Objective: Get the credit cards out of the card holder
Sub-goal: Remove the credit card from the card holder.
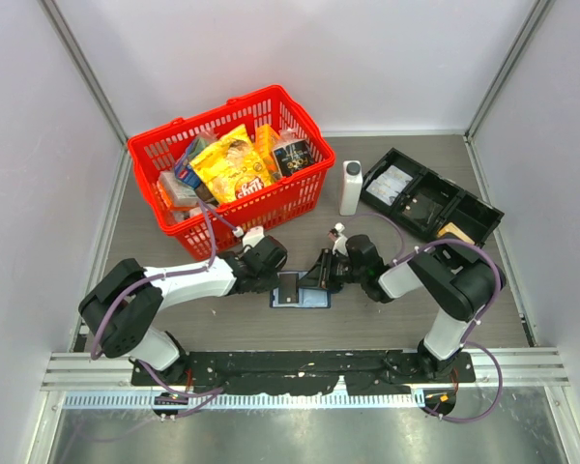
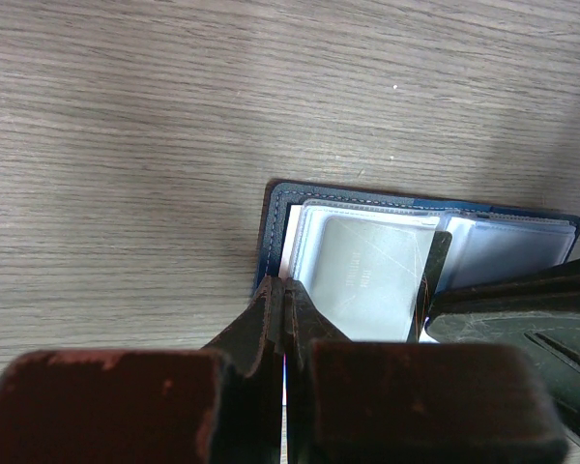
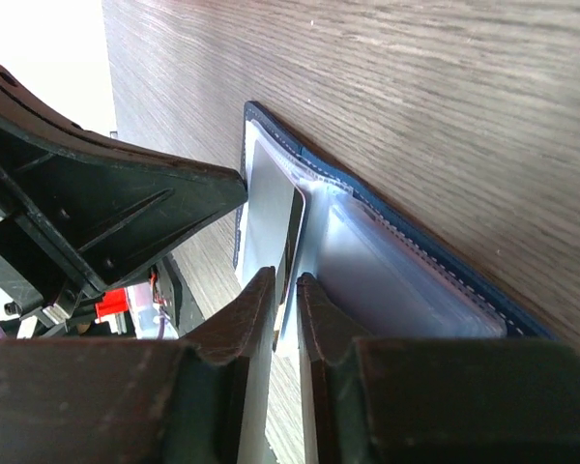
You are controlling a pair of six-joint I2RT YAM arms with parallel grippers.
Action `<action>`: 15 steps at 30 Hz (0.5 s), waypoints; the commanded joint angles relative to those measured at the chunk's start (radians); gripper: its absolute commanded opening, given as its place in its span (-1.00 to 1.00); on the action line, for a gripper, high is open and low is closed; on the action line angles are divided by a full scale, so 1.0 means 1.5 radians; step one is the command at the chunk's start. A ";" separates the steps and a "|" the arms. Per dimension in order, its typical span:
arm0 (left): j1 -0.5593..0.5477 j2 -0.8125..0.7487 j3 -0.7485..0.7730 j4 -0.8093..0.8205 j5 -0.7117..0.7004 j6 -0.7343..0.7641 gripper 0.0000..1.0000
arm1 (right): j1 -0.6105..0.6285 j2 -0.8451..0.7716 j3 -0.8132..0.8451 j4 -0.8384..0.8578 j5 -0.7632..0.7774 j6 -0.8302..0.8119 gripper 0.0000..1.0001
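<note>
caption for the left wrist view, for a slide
Shut left gripper at the edge of the open card holder, a card visible in its sleeve

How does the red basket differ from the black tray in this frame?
The red basket is tall, mesh-walled and heaped with snack packets; the black tray is low, solid, divided into compartments and sparsely filled. Basket stands far left, tray far right. Both are open-topped.

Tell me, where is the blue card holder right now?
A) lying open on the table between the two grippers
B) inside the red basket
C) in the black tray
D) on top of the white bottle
A: the card holder lies open on the table, with the left gripper at one side and the right gripper at the other.
</note>
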 commanded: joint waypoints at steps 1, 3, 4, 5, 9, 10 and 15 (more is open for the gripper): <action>0.006 0.031 -0.005 -0.019 0.040 0.015 -1.00 | 0.009 0.020 0.022 0.015 0.001 0.000 -0.58; 0.007 0.031 -0.005 -0.019 0.041 0.016 -1.00 | 0.011 0.029 0.023 0.023 0.000 0.004 -0.58; 0.007 0.031 -0.005 -0.019 0.041 0.015 -1.00 | 0.012 0.034 0.023 0.026 -0.001 0.006 -0.58; 0.007 0.031 -0.005 -0.019 0.040 0.015 -1.00 | 0.012 0.036 0.023 0.030 -0.001 0.006 -0.58; 0.007 0.032 -0.005 -0.018 0.042 0.016 -1.00 | 0.012 0.047 0.020 0.057 -0.009 0.015 -0.61; 0.007 0.032 -0.006 -0.018 0.042 0.015 -1.00 | 0.012 0.049 0.019 0.062 -0.012 0.016 -0.65; 0.007 0.028 -0.008 -0.018 0.040 0.015 -1.00 | 0.005 0.040 0.008 0.062 -0.011 0.015 -0.98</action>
